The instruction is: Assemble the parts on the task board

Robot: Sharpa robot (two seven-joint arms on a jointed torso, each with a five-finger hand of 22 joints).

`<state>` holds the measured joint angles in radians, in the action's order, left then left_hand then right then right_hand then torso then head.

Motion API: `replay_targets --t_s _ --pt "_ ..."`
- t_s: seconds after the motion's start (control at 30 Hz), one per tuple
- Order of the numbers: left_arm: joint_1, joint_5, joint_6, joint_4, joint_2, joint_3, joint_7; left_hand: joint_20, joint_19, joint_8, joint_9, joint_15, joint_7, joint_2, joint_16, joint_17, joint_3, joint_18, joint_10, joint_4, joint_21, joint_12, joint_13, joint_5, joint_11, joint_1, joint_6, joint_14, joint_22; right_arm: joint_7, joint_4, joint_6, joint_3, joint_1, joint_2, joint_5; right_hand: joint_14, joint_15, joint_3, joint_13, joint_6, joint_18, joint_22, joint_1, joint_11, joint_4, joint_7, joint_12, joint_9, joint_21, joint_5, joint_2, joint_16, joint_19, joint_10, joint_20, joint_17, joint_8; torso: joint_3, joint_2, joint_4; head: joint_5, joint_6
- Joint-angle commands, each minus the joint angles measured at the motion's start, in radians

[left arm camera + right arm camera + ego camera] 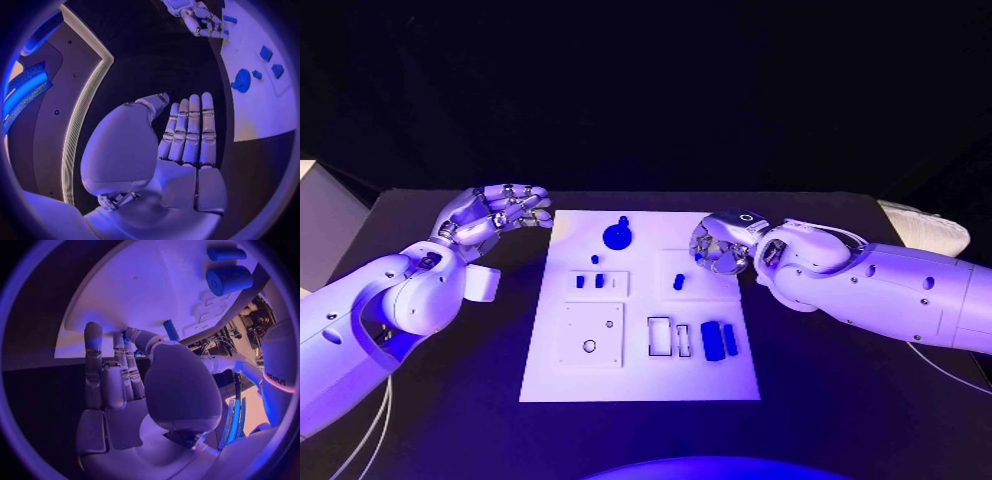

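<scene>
Right now the right hand (pixel 721 243), fingers curled and holding nothing at the task board's (pixel 640 380) upper right, could knock the small upright blue peg (pixel 679 282) just beside it, while the left hand (pixel 502 212), empty with fingers straight, idles at upper left.

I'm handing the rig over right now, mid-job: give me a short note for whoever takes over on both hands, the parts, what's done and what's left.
Left hand: off the far-left corner of the task board, holds nothing, fingers loosely curled.
Right hand: over the board's right edge, fingers bent down, nothing seen in it.
Parts: round blue part at the far middle, small pieces in the left block, one small piece by the right hand, two long bars near right.
Done: cannot tell which parts are seated.
Left: the rest of the assembly.
</scene>
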<state>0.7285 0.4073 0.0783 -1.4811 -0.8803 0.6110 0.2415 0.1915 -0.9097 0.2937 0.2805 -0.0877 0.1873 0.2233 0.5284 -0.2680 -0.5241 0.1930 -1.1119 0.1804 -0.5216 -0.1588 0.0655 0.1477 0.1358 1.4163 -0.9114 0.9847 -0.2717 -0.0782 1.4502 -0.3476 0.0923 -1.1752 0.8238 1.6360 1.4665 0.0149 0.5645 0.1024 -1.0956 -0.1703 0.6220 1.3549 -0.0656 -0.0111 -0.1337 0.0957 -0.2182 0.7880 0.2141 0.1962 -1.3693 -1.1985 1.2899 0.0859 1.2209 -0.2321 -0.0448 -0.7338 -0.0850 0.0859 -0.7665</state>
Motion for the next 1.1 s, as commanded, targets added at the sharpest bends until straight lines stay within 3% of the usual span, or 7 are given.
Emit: replay_targets --t_s 0.03,0.43,0.67,0.77,0.83,1.1 --pt "-0.001 0.006 -0.002 -0.002 0.001 0.001 0.007 0.000 -0.004 -0.005 -0.002 -0.003 0.006 0.001 -0.007 -0.002 0.005 -0.012 -0.005 -0.002 0.005 0.007 0.001 -0.001 0.002 0.009 -0.003 0.005 0.002 -0.015 0.004 0.028 0.006 0.012 -0.005 0.029 0.036 0.007 0.006 -0.002 -0.007 -0.005 0.001 0.011 0.008 0.003 0.001 0.002 -0.002 0.006 -0.007 0.002 -0.004 -0.001 0.017 -0.006 0.001 -0.005 -0.0005 0.000 -0.0010 -0.001 -0.002" --pt "-0.002 0.036 -0.002 -0.003 0.001 0.001 0.011 0.001 -0.004 -0.007 -0.003 -0.004 0.007 0.002 -0.012 -0.004 0.007 -0.013 -0.004 -0.002 0.008 0.011 0.001 -0.001 0.004 0.010 -0.003 0.005 0.003 -0.085 0.004 0.030 0.007 0.017 -0.017 0.090 0.038 0.007 0.015 0.001 -0.006 -0.003 0.014 0.002 0.008 0.012 0.002 -0.009 -0.010 0.016 0.004 -0.006 -0.010 -0.003 0.015 -0.008 0.007 -0.007 -0.0018 0.001 -0.0004 -0.002 -0.005" --pt "-0.003 0.049 -0.001 -0.003 0.001 0.001 0.008 0.002 -0.002 -0.009 -0.004 -0.006 0.008 0.002 -0.017 -0.005 0.008 -0.013 -0.003 -0.003 0.011 0.015 0.001 -0.001 0.005 0.011 -0.001 0.003 0.005 -0.096 0.013 0.037 0.009 0.018 -0.019 0.103 0.037 0.006 0.036 0.003 0.000 -0.002 0.030 -0.007 0.005 0.017 0.000 -0.024 -0.024 0.027 0.061 -0.001 -0.013 0.000 0.015 -0.008 0.004 -0.009 -0.0016 0.001 -0.0009 -0.002 -0.007" --pt "-0.004 0.052 -0.001 -0.003 0.001 0.001 0.006 0.002 -0.002 -0.009 -0.004 -0.006 0.009 0.002 -0.018 -0.006 0.008 -0.014 -0.002 -0.002 0.011 0.016 0.001 -0.001 0.005 0.011 -0.001 0.003 0.005 -0.095 0.020 0.032 0.009 0.018 -0.018 0.104 0.038 0.006 0.047 0.004 -0.001 -0.001 0.041 -0.009 0.005 0.022 0.000 -0.027 -0.031 0.036 0.079 -0.011 -0.015 -0.002 0.018 -0.008 0.006 -0.012 -0.0014 0.001 0.0000 -0.003 -0.007" --pt "-0.004 0.054 0.000 -0.003 0.001 0.001 0.004 0.002 -0.002 -0.009 -0.004 -0.006 0.009 0.002 -0.018 -0.006 0.008 -0.014 -0.002 -0.002 0.011 0.016 0.001 -0.001 0.005 0.011 -0.001 0.003 0.005 -0.094 0.024 0.025 0.009 0.019 -0.018 0.105 0.037 0.005 0.075 0.002 0.006 -0.001 0.047 -0.015 0.004 0.034 0.000 -0.030 -0.038 0.039 0.058 -0.030 -0.016 -0.001 0.017 -0.007 0.004 -0.011 -0.0015 0.001 -0.0002 -0.003 -0.007" --pt "-0.006 0.061 0.002 -0.003 0.001 0.001 0.000 0.002 -0.001 -0.010 -0.005 -0.007 0.010 0.001 -0.022 -0.008 0.008 -0.014 -0.001 -0.005 0.014 0.019 0.001 0.000 0.006 0.015 0.000 0.003 0.007 -0.094 0.038 -0.028 0.009 0.020 -0.015 0.108 0.040 0.006 0.106 0.001 0.006 0.003 0.073 -0.026 0.006 0.042 0.002 -0.030 -0.050 0.059 0.057 -0.039 -0.024 -0.009 0.024 -0.007 0.014 -0.018 -0.0008 0.001 -0.0007 -0.005 -0.005"
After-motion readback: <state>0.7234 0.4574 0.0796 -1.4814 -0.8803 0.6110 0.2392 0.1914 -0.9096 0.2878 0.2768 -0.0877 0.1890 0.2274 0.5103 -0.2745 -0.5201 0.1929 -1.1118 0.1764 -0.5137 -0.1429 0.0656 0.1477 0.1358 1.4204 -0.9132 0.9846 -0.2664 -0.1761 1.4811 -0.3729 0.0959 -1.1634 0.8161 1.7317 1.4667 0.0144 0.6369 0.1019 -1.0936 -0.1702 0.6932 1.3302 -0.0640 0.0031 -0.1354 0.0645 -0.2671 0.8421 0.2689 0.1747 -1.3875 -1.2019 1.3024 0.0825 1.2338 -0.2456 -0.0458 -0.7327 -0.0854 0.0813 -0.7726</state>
